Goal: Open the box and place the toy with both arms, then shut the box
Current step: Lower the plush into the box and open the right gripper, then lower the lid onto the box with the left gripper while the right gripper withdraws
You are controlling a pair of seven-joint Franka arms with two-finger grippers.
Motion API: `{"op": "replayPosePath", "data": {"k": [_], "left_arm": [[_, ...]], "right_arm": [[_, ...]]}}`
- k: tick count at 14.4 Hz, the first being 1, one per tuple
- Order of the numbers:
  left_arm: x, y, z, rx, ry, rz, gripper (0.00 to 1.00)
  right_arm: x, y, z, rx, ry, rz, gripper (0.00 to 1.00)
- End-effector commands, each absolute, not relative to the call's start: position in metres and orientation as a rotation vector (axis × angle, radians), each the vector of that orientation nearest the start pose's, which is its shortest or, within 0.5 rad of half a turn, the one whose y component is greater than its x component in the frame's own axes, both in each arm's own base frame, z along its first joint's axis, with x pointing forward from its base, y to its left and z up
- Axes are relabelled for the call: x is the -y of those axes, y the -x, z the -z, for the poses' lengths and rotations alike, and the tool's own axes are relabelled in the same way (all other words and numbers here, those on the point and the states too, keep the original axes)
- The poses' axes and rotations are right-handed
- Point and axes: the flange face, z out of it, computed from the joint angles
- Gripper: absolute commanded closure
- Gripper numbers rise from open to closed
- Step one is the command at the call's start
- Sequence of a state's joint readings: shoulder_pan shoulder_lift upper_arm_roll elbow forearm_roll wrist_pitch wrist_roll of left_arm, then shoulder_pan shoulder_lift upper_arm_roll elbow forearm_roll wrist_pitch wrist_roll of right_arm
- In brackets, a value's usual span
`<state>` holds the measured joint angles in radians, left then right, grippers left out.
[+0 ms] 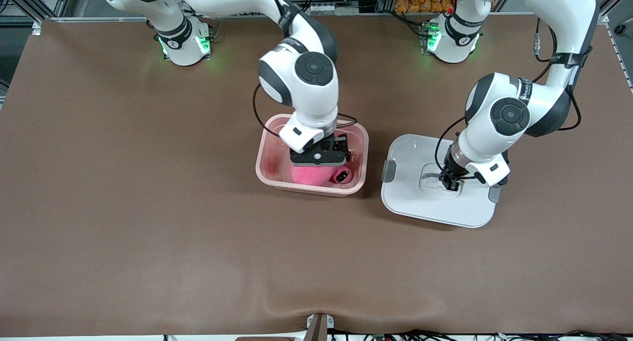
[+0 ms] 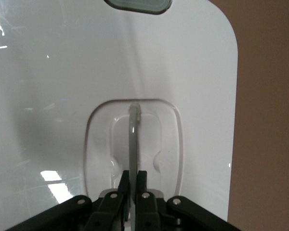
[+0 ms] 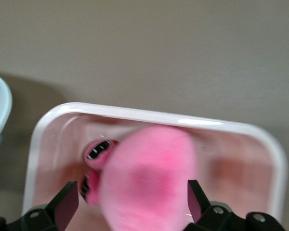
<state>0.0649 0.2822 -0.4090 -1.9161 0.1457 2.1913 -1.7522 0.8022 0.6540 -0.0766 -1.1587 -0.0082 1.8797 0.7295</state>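
Observation:
The box stands open in the middle of the table, its pink tub (image 1: 264,159) without its lid. The white lid (image 1: 420,202) is held up off the table beside the tub, toward the left arm's end. The hot-pink toy (image 1: 307,176) rests inside the tub (image 3: 183,120), against the wall nearest the front camera. My right gripper (image 1: 319,159) is above the tub, open, with a gap between each finger and the toy (image 3: 149,183). My left gripper (image 1: 450,184) is shut on the thin upright handle (image 2: 133,139) in the lid's (image 2: 62,72) recess.
A grey clip (image 1: 388,171) sits on the lid's edge closest to the tub. Both arm bases stand along the table's back edge. Brown table surface surrounds the tub and lid on all sides.

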Motion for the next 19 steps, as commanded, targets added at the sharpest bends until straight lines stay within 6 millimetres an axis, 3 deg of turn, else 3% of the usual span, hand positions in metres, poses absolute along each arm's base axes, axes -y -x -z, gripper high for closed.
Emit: {"op": "replayPosePath", "data": {"k": [1, 5, 9, 12, 15, 19], "left_arm": [[0.213, -0.576, -0.388, 1.924, 2.476, 0.002, 1.0], [0.243, -0.572, -0.416, 1.919, 2.491, -0.004, 1.0], [0.286, -0.558, -0.437, 1.935, 2.532, 0.011, 1.0], [0.323, -0.545, -0.453, 1.999, 2.528, 0.036, 1.0], [0.369, -0.522, -0.448, 2.065, 2.484, 0.16, 1.0], [0.406, -0.503, -0.449, 2.163, 2.475, 0.232, 1.0]], "right_arm": [[-0.448, -0.567, -0.463, 0.122, 3.105, 0.017, 0.0], [-0.348, -0.597, -0.51, 0.265, 3.104, -0.096, 0.0], [-0.227, -0.614, -0.544, 0.42, 3.03, -0.161, 0.0], [-0.167, -0.606, -0.559, 0.36, 3.025, -0.158, 0.0], [-0.112, -0.587, -0.565, 0.324, 3.02, -0.169, 0.0], [-0.042, -0.581, -0.576, 0.39, 2.994, -0.161, 0.0]]}}
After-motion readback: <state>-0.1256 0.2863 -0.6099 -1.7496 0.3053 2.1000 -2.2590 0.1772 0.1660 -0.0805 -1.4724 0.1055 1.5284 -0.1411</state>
